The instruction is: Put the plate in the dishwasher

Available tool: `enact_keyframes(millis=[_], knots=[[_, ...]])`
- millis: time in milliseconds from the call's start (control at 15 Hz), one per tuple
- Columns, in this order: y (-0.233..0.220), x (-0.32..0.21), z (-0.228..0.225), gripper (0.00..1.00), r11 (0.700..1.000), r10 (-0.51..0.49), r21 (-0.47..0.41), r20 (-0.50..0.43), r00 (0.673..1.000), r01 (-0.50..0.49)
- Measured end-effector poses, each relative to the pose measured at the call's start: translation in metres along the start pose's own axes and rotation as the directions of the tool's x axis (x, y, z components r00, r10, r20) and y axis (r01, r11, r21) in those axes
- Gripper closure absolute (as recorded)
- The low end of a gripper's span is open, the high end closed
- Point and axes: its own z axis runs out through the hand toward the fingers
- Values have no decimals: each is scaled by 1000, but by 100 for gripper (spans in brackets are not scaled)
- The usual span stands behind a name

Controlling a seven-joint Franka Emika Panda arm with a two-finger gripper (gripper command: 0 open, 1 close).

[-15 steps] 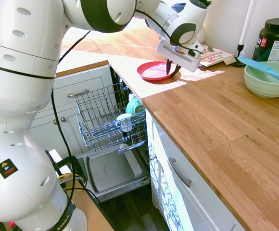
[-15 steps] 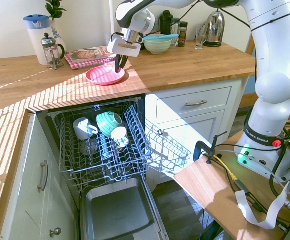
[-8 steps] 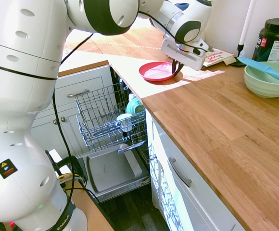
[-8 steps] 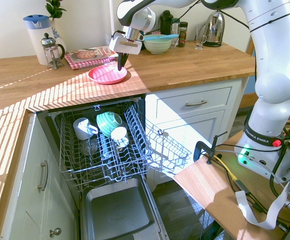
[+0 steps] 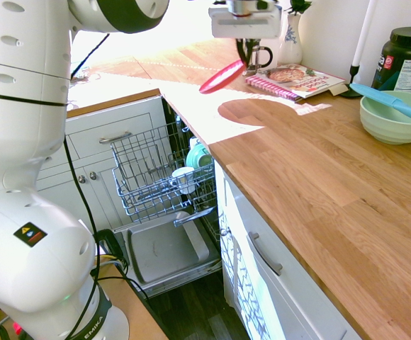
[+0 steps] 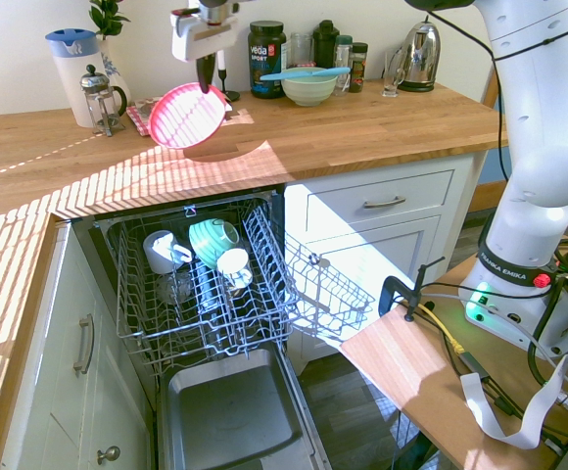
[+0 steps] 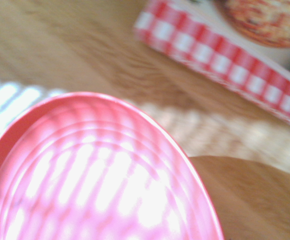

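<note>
First exterior view: the gripper (image 5: 246, 58) is above the wooden counter (image 5: 297, 156), its fingers closed on the rim of the pink-red plate (image 5: 222, 76). The plate hangs tilted, raised clear of the wood, with its shadow on the surface below. A book with a checked edge (image 5: 301, 79) lies beyond it. The pale green bowl (image 5: 393, 120) stands well apart, a blue utensil (image 5: 390, 103) across its top. The dishwasher (image 5: 166, 248) is open below the counter, its wire rack drawn out.

Second exterior view: the gripper (image 6: 206, 83) grips the plate (image 6: 187, 117) at its edge, the inner face turned toward this camera. The rack (image 6: 206, 284) bears a green striped bowl (image 6: 213, 241) and white cups (image 6: 165, 253). The plate is above the counter, outside the dishwasher.

Wrist view: the plate (image 7: 100, 175) shows close by, with bands of sunlight across its ridged inner face; the checked edge is blurred.
</note>
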Motion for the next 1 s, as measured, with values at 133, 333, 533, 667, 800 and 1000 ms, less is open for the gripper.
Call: enact_keyframes(millis=[133,333,533,667,800,1000], knots=[[-85,-88,-3,100,991,-104,-90,-62,993,98],[-155,-191,40,100,950,-249,-234,-159,955,209],[-174,-241,105,100,877,-393,-382,-216,894,293],[-182,-280,134,100,813,-496,-462,-229,838,355],[-193,-326,152,100,739,-599,-534,-240,764,411],[-200,-363,179,100,641,-711,-608,-241,661,468]])
